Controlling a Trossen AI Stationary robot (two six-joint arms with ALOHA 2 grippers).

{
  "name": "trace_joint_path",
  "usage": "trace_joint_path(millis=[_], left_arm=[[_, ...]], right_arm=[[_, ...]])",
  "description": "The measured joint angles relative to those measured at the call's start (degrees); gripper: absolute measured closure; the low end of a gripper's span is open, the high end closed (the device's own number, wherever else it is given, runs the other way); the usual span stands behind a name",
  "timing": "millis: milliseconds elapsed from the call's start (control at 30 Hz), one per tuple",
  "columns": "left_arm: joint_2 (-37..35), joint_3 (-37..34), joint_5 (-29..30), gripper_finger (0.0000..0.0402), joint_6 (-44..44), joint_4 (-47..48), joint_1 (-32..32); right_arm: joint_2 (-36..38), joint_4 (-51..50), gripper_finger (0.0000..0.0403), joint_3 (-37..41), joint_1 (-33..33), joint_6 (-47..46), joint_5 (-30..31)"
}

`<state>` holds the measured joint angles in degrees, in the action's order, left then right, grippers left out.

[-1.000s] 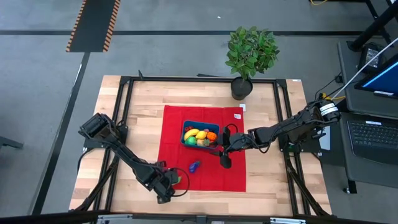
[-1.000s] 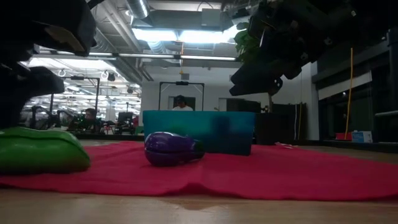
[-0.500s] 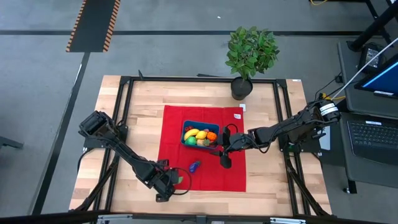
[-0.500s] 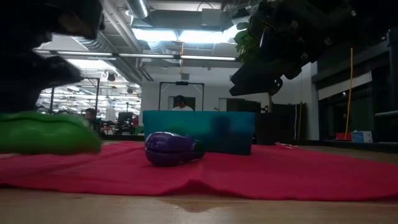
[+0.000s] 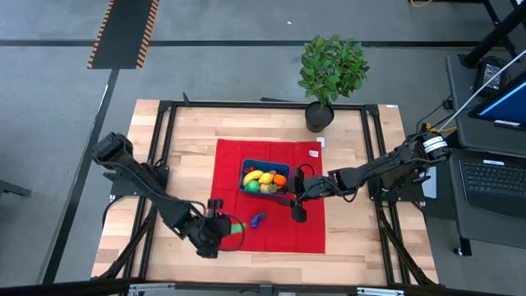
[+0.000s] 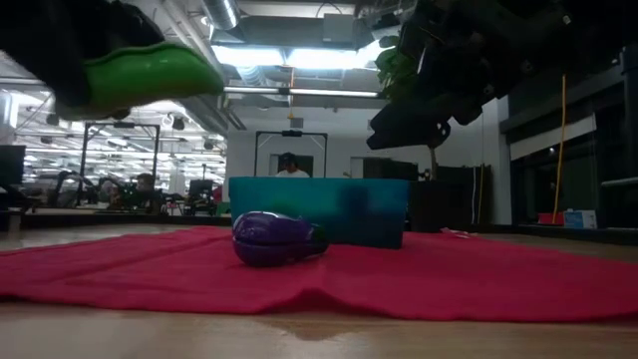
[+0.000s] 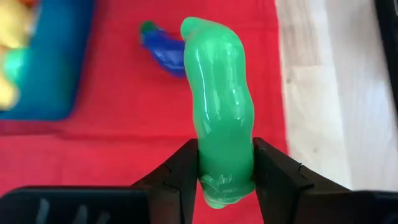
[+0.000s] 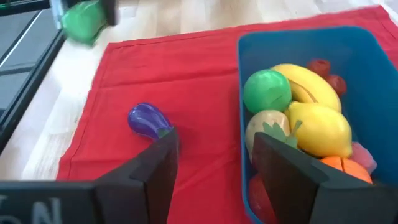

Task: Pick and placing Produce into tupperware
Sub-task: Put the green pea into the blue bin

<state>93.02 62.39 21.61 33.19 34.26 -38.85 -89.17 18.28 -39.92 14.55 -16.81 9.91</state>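
My left gripper (image 7: 225,177) is shut on a long green toy vegetable (image 7: 219,143) and hovers over the near left edge of the red cloth (image 5: 230,230). The green piece also shows raised in the low view (image 6: 150,75). A purple toy eggplant (image 5: 257,219) lies on its side on the cloth, near the teal-blue tupperware (image 5: 248,168). The tupperware holds a yellow banana (image 8: 305,81), a lemon, a green ball and other produce. My right gripper (image 8: 214,155) is open and hovers by the tupperware's near right corner (image 5: 297,197). My left gripper pinches the green vegetable at its lower end (image 7: 222,180) between the two fingers, one on each side. The vegetable sticks out forward past the fingertips, along the fingers. It is lifted clear of the cloth.
A leafy potted plant (image 5: 329,70) stands at the table's far edge. The red cloth (image 5: 304,234) covers the table's middle. Bare wood lies left and right of it. A black frame rail (image 5: 164,148) runs around the table.
My left gripper has risen from the table's near edge with the green vegetable, lifting it clear of the surface, and has moved a little toward the far side over the cloth's edge. The right arm and the eggplant have kept still.
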Motion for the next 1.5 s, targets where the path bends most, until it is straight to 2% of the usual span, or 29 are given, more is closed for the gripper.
trace_joint_path(millis=[167, 267, 400, 633, 767, 967, 1200, 1367, 1500], left_arm=[[-7.8, -7.4, 4.7, 0.0285, 0.8, -2.5, -0.2], [-13.5, -14.1, 6.3, 0.0278, 1.5, -9.0, -0.2], [-20.7, -22.4, 6.8, 0.0276, -1.3, -20.1, 0.1], [-29.9, -29.3, 6.8, 0.0285, -10.8, -26.0, 3.8], [-34.3, -33.2, 2.7, 0.0279, -17.3, -31.9, 7.1], [-39.5, -39.5, -5.8, 0.0285, -24.0, -42.9, 13.0], [-41.0, -44.0, -17.7, 0.0282, -29.7, -52.1, 19.4], [-41.0, -44.3, -21.4, 0.0284, -30.0, -52.1, 23.7], [-41.0, -44.3, -20.4, 0.0285, -30.4, -52.1, 26.9]], right_arm=[[1.1, 0.7, 0.0193, 0.0, 0.9, 2.2, -1.0], [3.0, 2.9, 0.0195, 1.8, 1.9, 3.7, -1.0], [7.4, 10.7, 0.0206, 8.7, 2.3, 3.6, -1.1], [18.4, 20.2, 0.0224, 19.4, 3.4, 5.0, -1.5], [22.0, 24.5, 0.0226, 23.1, 3.9, 7.8, -1.5], [23.1, 26.2, 0.0224, 25.0, 4.0, 8.2, -2.0], [22.8, 26.3, 0.0224, 25.2, 4.1, 9.7, -2.0], [22.8, 27.4, 0.0224, 25.1, 4.1, 10.0, -2.0], [22.8, 27.4, 0.0224, 25.1, 4.1, 9.9, -2.0]])
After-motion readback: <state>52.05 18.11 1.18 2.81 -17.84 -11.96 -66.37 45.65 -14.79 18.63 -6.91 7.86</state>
